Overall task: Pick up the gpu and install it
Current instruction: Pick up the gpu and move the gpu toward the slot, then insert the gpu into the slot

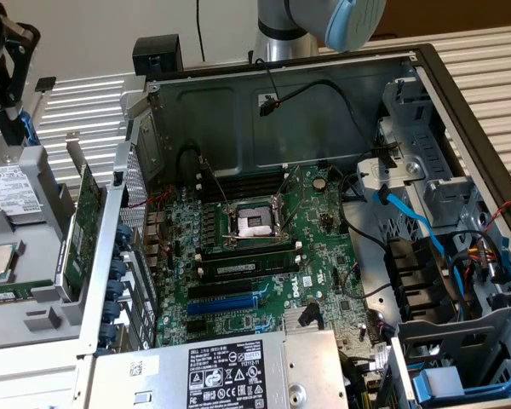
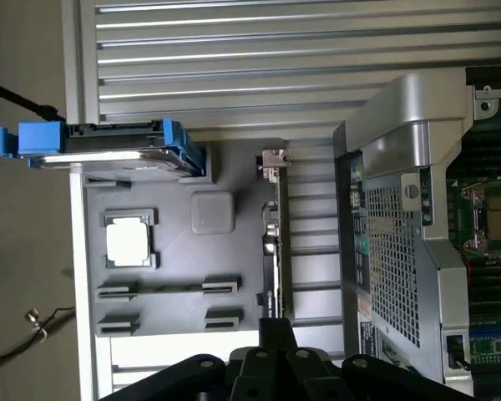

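Gpu [image 2: 272,251] upright beside case [image 2: 394,251], pincer [image 2: 276,330] seemingly near.

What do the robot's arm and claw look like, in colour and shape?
The arm is a silver-grey tube with a rounded light-blue joint cap. The claw is black, built of angular links with round pivots.

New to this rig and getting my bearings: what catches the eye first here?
The open grey metal computer case with its large green motherboard occupies the exterior view's middle. At that view's left, the thin green gpu card stands on edge in a grey parts tray, the black gripper poised above the tray.
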You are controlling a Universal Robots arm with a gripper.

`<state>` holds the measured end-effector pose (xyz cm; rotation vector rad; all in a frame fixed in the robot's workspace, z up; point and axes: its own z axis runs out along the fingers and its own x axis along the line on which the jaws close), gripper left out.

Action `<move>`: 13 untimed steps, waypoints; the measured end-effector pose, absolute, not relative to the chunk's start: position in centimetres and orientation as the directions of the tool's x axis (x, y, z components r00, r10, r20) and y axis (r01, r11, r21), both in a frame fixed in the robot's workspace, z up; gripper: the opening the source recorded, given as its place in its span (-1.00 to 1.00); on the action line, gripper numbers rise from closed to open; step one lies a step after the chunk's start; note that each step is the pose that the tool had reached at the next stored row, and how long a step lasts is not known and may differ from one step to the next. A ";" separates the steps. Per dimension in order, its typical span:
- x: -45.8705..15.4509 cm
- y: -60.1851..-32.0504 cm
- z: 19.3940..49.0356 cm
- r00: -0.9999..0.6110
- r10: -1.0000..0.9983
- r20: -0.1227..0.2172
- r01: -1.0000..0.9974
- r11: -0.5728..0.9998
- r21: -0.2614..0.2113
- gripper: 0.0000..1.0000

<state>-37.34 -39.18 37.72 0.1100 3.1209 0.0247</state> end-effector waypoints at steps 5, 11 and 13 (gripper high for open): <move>-37.4 -39.2 37.2 -0.997 0.071 -0.020 0.070 0.997 0.016 -0.79; -37.4 -39.2 37.2 -0.997 0.071 -0.020 0.070 0.997 0.017 -0.79; -37.5 -39.2 37.2 -0.997 0.071 -0.020 0.070 0.997 0.017 -0.79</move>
